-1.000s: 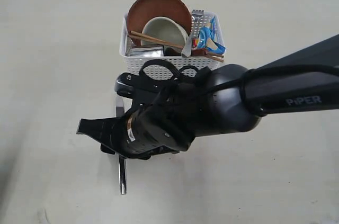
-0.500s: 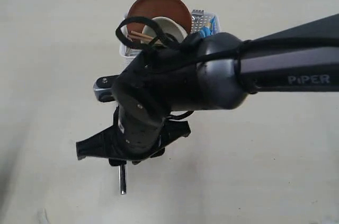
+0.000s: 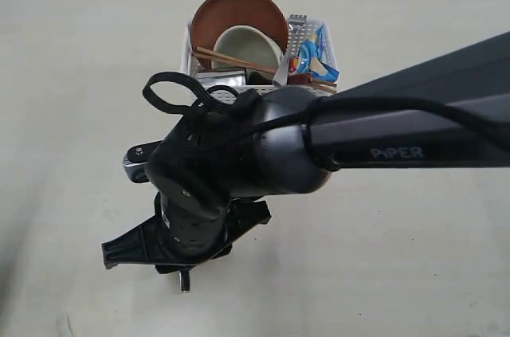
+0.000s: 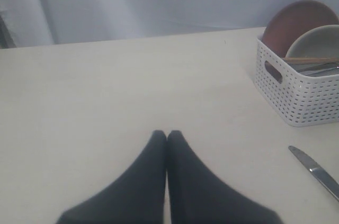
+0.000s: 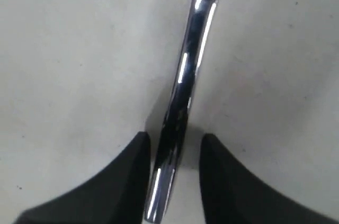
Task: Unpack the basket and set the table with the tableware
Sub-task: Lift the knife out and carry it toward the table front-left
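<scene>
I am on the knife: it lies flat on the table near the basket, my right fingers spread either side of its handle, not pinching it (my left fingers are pressed together, idle). Next, I judge, I must either close squarely on the handle or lift clear without nudging it, then go to the basket, where plate and bowl wait.
</scene>
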`<state>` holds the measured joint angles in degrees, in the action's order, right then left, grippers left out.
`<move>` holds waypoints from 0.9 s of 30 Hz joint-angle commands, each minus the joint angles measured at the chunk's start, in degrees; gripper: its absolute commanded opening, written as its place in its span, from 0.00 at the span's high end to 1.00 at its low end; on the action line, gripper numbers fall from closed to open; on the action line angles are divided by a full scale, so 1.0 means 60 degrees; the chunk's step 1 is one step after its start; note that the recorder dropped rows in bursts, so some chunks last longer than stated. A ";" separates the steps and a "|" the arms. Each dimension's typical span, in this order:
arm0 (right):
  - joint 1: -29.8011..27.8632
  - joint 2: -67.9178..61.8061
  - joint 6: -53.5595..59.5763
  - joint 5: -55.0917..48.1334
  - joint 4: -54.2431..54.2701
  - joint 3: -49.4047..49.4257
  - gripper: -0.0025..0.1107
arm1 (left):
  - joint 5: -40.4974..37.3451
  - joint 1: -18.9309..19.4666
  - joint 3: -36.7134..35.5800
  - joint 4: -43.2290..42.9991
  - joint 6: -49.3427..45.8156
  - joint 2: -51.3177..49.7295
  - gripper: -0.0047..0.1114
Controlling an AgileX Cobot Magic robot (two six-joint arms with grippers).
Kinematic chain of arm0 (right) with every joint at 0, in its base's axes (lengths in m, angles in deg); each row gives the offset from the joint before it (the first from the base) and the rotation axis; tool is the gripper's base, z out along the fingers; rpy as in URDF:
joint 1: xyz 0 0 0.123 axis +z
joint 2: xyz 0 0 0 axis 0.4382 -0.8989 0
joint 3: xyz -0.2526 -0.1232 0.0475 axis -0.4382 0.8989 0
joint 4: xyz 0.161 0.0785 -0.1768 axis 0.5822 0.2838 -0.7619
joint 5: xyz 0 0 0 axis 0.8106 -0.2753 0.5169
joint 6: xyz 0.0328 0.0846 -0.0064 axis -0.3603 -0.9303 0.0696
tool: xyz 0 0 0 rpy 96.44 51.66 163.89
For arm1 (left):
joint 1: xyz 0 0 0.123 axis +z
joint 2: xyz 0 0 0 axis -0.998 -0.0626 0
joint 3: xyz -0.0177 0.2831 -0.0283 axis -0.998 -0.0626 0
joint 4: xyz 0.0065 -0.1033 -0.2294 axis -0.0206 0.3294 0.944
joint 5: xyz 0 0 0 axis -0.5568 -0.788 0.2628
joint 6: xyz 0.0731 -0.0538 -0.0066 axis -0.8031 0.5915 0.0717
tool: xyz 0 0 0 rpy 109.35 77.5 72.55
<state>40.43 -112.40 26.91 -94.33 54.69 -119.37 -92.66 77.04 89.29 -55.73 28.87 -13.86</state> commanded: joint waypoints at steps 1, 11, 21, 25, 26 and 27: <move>-0.0059 -0.0327 0.0060 0.0813 -0.0045 0.0096 0.91 | 0.0077 0.0025 -0.0015 0.0020 -0.0002 0.0064 0.96; -0.0059 -0.0327 -0.1608 0.1911 -0.0155 0.0096 0.98 | 0.0077 0.0025 -0.0015 0.0020 -0.0002 0.0064 0.96; -0.0059 -0.0308 -0.3807 0.2273 -0.0196 0.0096 0.98 | 0.0077 0.0025 -0.0015 0.0020 -0.0002 0.0064 0.96; -0.0059 -0.0027 -0.2509 0.2498 -0.0451 -0.0045 0.98 | 0.0077 0.0025 -0.0015 0.0020 -0.0002 0.0064 0.96; -0.0059 0.0056 -0.2115 0.2286 -0.0607 -0.0243 0.98 | 0.0077 0.0025 -0.0015 0.0020 -0.0002 0.0064 0.96; -0.0059 0.0115 -0.1921 0.2094 -0.0716 -0.0403 0.98 | 0.0077 0.0025 -0.0015 0.0020 -0.0002 0.0064 0.96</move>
<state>40.43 -113.34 10.40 -80.03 52.94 -119.73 -92.66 77.04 89.29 -55.73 28.87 -13.86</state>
